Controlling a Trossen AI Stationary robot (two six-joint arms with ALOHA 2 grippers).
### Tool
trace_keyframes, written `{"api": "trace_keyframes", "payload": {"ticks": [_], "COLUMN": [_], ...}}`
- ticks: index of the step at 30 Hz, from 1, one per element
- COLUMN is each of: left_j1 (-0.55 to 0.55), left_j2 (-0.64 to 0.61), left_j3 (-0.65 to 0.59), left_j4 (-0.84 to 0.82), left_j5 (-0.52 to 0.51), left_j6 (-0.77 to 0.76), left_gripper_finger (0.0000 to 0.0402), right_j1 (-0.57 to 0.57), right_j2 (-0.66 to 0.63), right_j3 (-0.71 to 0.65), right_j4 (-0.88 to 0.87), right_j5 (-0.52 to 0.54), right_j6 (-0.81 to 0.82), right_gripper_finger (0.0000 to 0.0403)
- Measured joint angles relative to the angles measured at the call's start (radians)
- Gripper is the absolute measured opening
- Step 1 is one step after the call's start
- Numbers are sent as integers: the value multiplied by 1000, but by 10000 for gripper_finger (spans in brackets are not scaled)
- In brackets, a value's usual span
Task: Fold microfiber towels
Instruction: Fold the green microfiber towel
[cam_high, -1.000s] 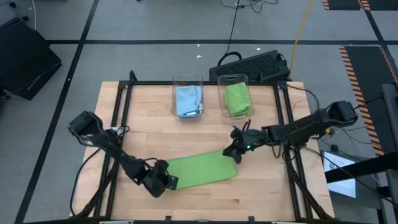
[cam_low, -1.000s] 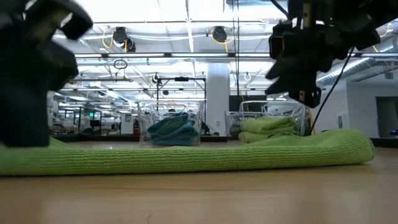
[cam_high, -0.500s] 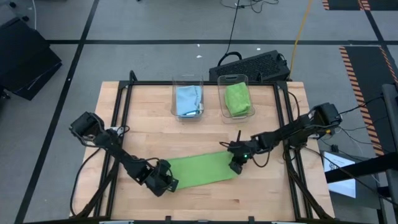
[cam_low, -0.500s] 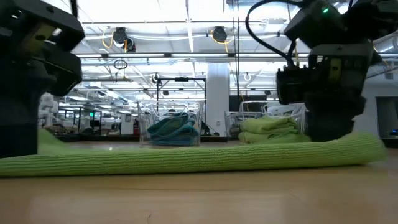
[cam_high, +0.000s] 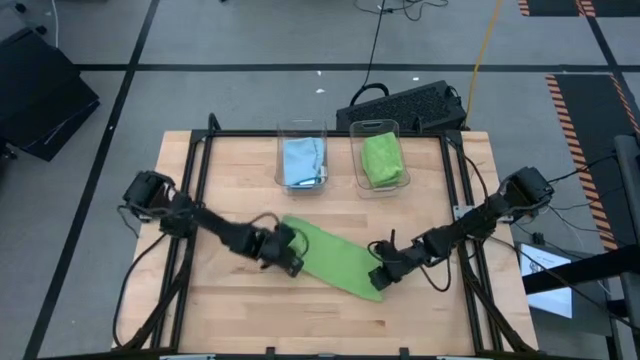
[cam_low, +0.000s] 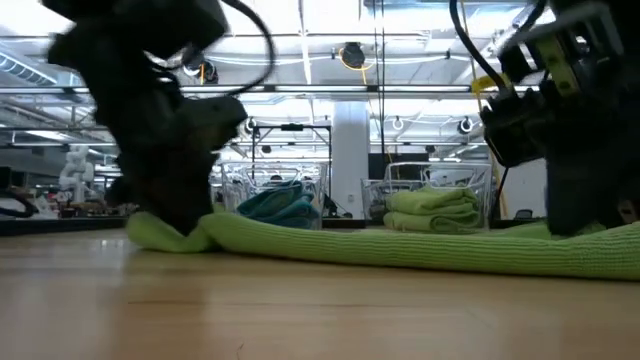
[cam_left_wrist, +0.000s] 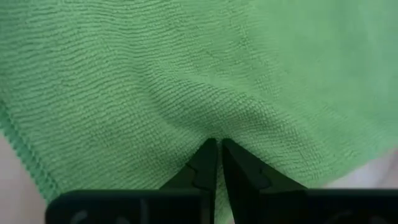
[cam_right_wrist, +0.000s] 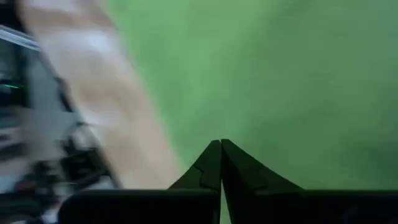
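2 grippers pinch 1 green towel (cam_high: 335, 262) flat on the table (cam_high: 240, 310): left gripper (cam_high: 291, 252) and right gripper (cam_high: 379, 279), both clamped on opposite ends.

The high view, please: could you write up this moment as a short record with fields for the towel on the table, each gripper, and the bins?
towel in work: lime green towel lying flat on the table, set diagonally
left gripper: left gripper at the towel's upper-left end, jaws shut on it
right gripper: right gripper at the towel's lower-right end, jaws shut on it
left bin: clear bin holding a light blue towel
right bin: clear bin holding a green towel
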Motion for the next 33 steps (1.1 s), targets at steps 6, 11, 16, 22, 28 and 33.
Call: {"api": "trace_keyframes", "payload": {"ticks": [6,11,16,22,28,33], "left_j1": [162,182,171,175,175,175], "left_j2": [-125,-247,-300,-290,-292,-292], "left_j3": [-7,-5,-25,-62,-128,-192], "left_j4": [-75,-225,-288,-276,-272,-103], "left_j5": [201,218,208,233,267,271], "left_j6": [157,-36,-321,-429,-455,-454], "left_gripper_finger": [31,56,137,223,244,230], "right_j1": [-8,-34,-56,-67,-67,-73], "right_j2": [-22,-62,-118,-146,-145,-145], "right_j3": [0,0,0,0,0,0], "right_j4": [5,-14,-18,-20,-38,-39], "right_j5": [1,-3,-48,-73,-81,-81], "right_j6": [28,-6,-64,-113,-153,-161], "right_gripper_finger": [1,0,0,0,0,0]}}
